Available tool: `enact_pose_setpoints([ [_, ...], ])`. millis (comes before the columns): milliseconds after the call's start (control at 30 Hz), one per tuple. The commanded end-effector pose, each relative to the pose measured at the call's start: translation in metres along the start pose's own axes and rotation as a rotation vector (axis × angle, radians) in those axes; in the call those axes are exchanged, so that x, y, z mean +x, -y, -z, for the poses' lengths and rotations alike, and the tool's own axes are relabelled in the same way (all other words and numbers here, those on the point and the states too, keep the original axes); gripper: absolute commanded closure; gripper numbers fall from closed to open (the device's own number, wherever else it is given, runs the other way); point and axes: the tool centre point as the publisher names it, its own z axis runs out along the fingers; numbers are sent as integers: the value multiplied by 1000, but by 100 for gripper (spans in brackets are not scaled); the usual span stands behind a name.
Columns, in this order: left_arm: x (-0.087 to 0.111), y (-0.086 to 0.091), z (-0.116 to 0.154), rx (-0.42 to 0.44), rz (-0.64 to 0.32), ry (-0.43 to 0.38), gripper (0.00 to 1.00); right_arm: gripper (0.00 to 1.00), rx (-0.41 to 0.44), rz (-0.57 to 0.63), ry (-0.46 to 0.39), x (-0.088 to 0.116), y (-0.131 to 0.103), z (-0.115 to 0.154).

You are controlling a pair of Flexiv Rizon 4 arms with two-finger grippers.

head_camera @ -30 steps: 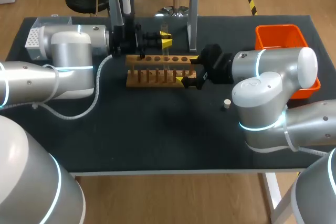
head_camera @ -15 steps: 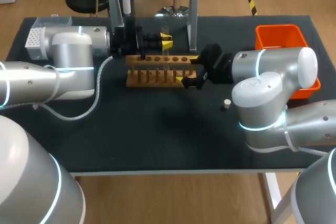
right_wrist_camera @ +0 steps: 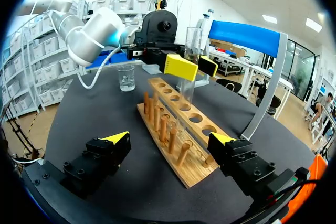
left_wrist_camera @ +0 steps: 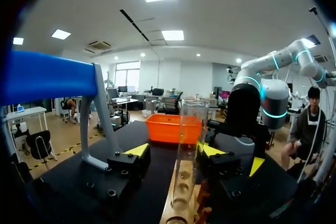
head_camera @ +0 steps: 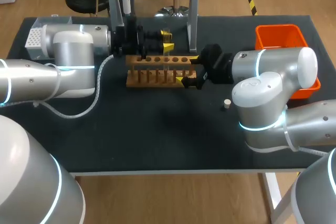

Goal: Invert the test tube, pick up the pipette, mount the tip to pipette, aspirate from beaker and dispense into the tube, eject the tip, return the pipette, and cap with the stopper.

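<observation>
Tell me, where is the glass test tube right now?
The test tube stands upright in the wooden rack, mid-table toward the back in the head view, between the left gripper's open fingers.

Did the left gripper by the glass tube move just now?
Yes. The left gripper has opened its fingers wider, staying in place.

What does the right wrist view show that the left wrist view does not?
Only the right wrist view shows the beaker and the left arm. Only the left wrist view shows the right arm. Both show the test tube standing in the wooden rack between the left claw fingers, and the blue stand.
</observation>
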Motion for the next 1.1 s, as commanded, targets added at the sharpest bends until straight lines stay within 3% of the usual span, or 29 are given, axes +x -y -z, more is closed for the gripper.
enact_pose_setpoints([
  [33,1,3,-1,-22,5,-4,0,0,1,-1,-1,0,0,0],
  [333,9,18,0,-105,4,-14,0,0,1,-1,-1,0,0,0],
  [567,21,39,11,-180,1,-49,0,0,1,-1,-1,0,0,0],
  [833,43,56,64,-303,19,0,0,0,1,-1,-1,0,0,0],
  [1100,77,75,121,-392,59,154,0,0,1,-1,-1,0,0,0],
])
